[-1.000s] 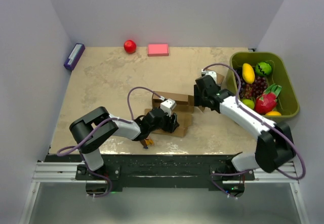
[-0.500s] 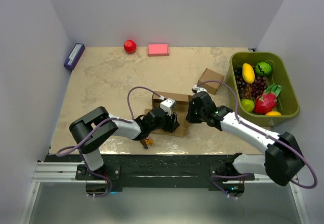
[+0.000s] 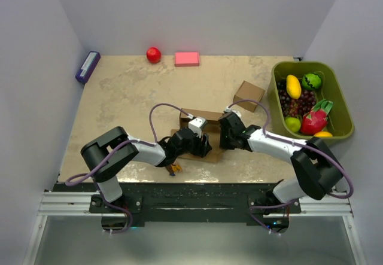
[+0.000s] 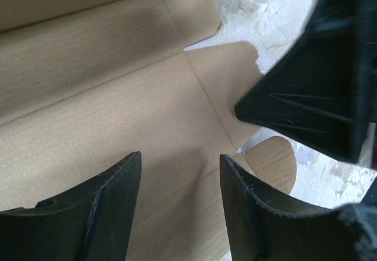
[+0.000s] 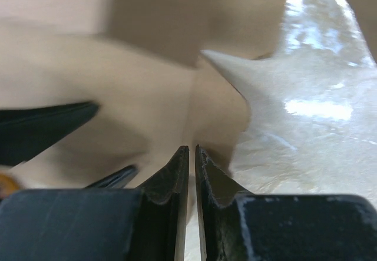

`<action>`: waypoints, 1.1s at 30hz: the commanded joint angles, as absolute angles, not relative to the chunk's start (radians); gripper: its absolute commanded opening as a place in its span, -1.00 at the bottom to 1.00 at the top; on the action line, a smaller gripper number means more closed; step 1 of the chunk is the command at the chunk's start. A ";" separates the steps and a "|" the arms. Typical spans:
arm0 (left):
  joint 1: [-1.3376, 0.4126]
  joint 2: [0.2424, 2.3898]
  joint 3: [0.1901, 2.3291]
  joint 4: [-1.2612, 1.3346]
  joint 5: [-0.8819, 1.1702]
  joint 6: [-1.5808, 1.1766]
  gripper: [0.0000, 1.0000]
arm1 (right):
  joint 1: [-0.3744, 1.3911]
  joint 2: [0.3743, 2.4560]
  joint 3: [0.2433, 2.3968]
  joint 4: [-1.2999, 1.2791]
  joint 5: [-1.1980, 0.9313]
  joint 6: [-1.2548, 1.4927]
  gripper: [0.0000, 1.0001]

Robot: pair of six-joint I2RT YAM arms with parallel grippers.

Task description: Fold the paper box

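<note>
Arms: two, both reaching in to the middle of the table [image 3: 131, 97], their heads just beside each other.
Paper box: one, the paper box [image 3: 203, 115], a partly folded brown box with flaps, its back side standing up. It lies near the front middle of the table, partly under both claws.
Left gripper: the left gripper [image 4: 179, 161] is released. Its two fingers [image 4: 118, 196] stand spread over the box's creased panel [image 4: 118, 108]. In the top view it [image 3: 202, 140] sits over the box's middle.
Right gripper: the right gripper [image 5: 191, 150] is clenched, its two fingers all but touching, with only a sliver between them. It is at the edge of a flap [image 5: 147, 108]; whether cardboard is pinched there cannot be told. In the top view it [image 3: 224, 138] is at the box's right side.
Small box: one small box [image 3: 248, 96], squarish and brown, between the paper box and the bin, apart from both.
Bin: one green bin [image 3: 338, 97] at the right edge.
Fruit in bin: six pieces seen: yellow fruit [image 3: 293, 86], green melon [image 3: 311, 81], grapes [image 3: 299, 103], dragon fruit [image 3: 315, 120], green apple [image 3: 292, 122], orange piece [image 3: 323, 134].
Far edge: one red ball [image 3: 154, 54], one pink block [image 3: 187, 58], one purple bar [image 3: 87, 66].
</note>
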State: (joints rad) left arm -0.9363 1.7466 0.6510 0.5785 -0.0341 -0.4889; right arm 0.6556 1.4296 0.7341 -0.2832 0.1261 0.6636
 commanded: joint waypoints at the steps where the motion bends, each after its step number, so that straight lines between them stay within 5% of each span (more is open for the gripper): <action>1: -0.940 1.749 0.609 0.469 -0.028 -0.515 0.21 | 0.658 1.483 0.744 -0.311 0.261 0.729 -0.74; 12: -0.940 1.749 0.601 0.474 -0.025 -0.515 0.21 | 0.658 1.511 0.741 -0.314 0.232 0.736 -0.66; 13: -0.940 1.749 0.600 0.474 -0.026 -0.515 0.21 | 0.658 1.479 0.753 -0.327 0.233 0.726 -0.58; 14: -0.940 1.749 0.598 0.476 -0.026 -0.517 0.21 | 0.647 1.461 0.776 -0.357 0.235 0.716 -0.21; 17: -0.940 1.749 0.595 0.482 -0.023 -0.522 0.21 | 0.605 1.395 0.810 -0.377 0.210 0.686 0.12; 20: -0.940 1.746 0.597 0.483 -0.025 -0.522 0.21 | 0.571 1.373 0.828 -0.362 0.183 0.664 0.22; 33: -0.940 1.738 0.589 0.483 -0.029 -0.523 0.21 | 0.522 1.480 0.798 -0.161 0.198 0.701 -0.04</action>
State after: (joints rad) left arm -0.9375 1.7340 0.6262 0.5987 -0.0261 -0.5072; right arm 0.5339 1.4799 0.8078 -0.2619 0.1646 0.6731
